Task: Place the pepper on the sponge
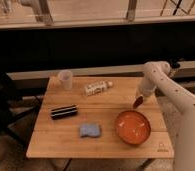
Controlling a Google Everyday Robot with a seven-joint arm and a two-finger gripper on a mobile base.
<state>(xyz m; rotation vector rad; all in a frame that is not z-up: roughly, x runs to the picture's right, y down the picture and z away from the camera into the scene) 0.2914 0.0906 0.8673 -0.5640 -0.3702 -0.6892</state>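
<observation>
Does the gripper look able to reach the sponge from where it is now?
Probably yes. The gripper, at the pepper near the right edge of the table, has only the low bowl between it and the sponge, and could pass above it. The sponge lies apart, its top uncovered.

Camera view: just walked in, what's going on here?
The robot has its tool over the right side of the wooden table, just beyond the far rim of the orange bowl, with the dark red pepper at its tip. Whether the pepper is lifted or touching the table is unclear. The light blue sponge lies free near the front edge, left of the bowl, so the pepper is not yet on it.
</observation>
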